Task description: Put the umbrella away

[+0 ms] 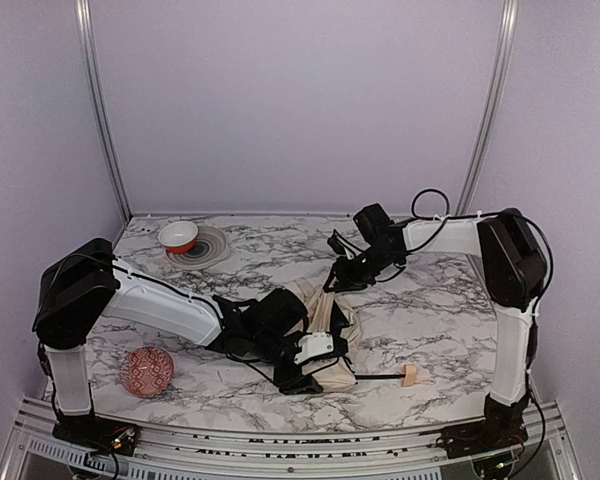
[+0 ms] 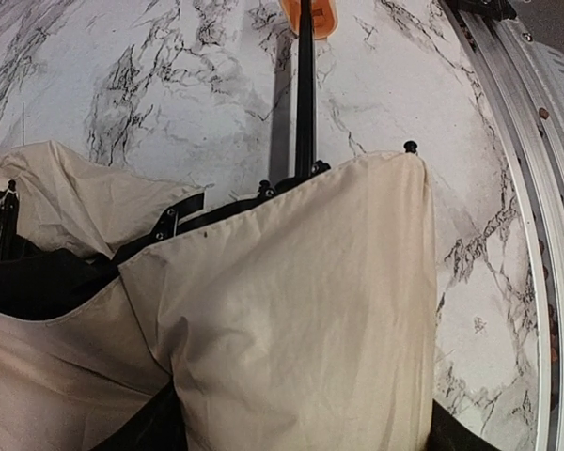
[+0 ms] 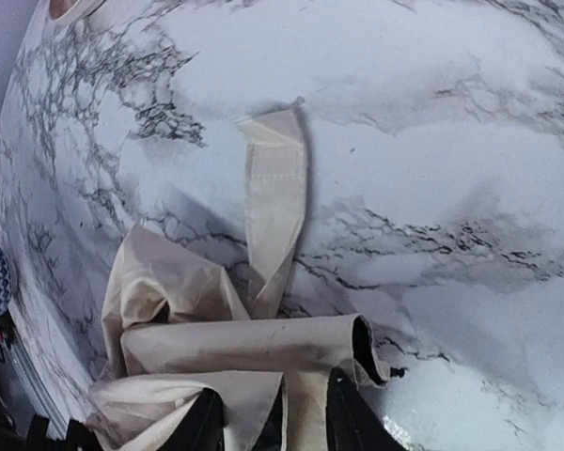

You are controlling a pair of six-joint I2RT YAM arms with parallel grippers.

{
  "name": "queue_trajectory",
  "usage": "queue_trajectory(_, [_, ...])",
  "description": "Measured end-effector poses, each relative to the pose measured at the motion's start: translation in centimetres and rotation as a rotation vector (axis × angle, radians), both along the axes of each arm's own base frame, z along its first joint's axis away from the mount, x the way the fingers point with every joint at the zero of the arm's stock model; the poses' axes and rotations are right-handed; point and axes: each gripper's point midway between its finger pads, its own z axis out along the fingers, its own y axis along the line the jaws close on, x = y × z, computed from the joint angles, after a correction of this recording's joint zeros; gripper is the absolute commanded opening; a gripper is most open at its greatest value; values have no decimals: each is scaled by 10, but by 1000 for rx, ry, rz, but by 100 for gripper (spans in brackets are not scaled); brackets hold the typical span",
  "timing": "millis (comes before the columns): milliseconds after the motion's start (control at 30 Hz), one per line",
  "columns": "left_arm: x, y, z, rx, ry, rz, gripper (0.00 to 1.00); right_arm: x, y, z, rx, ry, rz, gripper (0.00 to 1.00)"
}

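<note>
The umbrella (image 1: 322, 310) is lying at the centre of the table (image 1: 430, 300), with its shaft running out to the lower right and ending at the handle (image 1: 410, 375). A strip of its fabric (image 3: 274, 202) is stretching away from the folds towards the top of the right wrist view. The left gripper (image 1: 300, 378) is sitting over the lower end of the folds and the right gripper (image 1: 332, 280) is hovering just above their upper edge. A red patterned bowl is lying at the lower left, well apart from the umbrella, and another bowl (image 1: 178, 236) is sitting on a plate (image 1: 212, 252) at the upper left.
</note>
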Motion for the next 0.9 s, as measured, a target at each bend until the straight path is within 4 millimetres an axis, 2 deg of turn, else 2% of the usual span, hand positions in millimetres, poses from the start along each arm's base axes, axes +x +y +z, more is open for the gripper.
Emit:
queue_trajectory(100, [-2,-3,0,-7,21,-3,73,-4,-6,30,-12,-55,31,49])
queue_trajectory(200, [-5,-4,0,-11,41,-9,73,-9,-18,67,-10,-138,34,53])
queue_trajectory(233, [-7,-5,0,-12,46,-13,73,-10,-23,76,-8,-157,27,53])
queue_trajectory(300, [-9,-6,1,-13,54,-17,73,-18,-32,82,-11,-171,23,54])
queue_trajectory(333, [-10,-6,0,-13,56,-18,73,-25,-38,77,-20,-157,21,54])
queue_trajectory(433, [-10,-7,1,-14,59,-20,73,-49,-52,40,-58,-61,27,54])
queue_trajectory(500, [-10,-7,1,-14,59,-21,73,-69,-59,13,-81,20,36,50])
queue_trajectory(567, [-10,-7,1,-14,59,-21,73,-85,-64,-4,-94,80,44,43])
queue_trajectory(633, [-10,-7,1,-14,59,-21,73,-92,-65,-9,-88,105,52,30])
queue_trajectory(700, [-10,-7,1,-14,59,-21,73,-95,-62,-9,-68,112,62,12])
queue_trajectory(767, [-10,-7,1,-14,59,-21,70,-97,-59,-8,-40,117,70,2])
queue_trajectory(900, [-10,-7,1,-14,59,-21,58,-99,-49,-4,32,136,78,0])
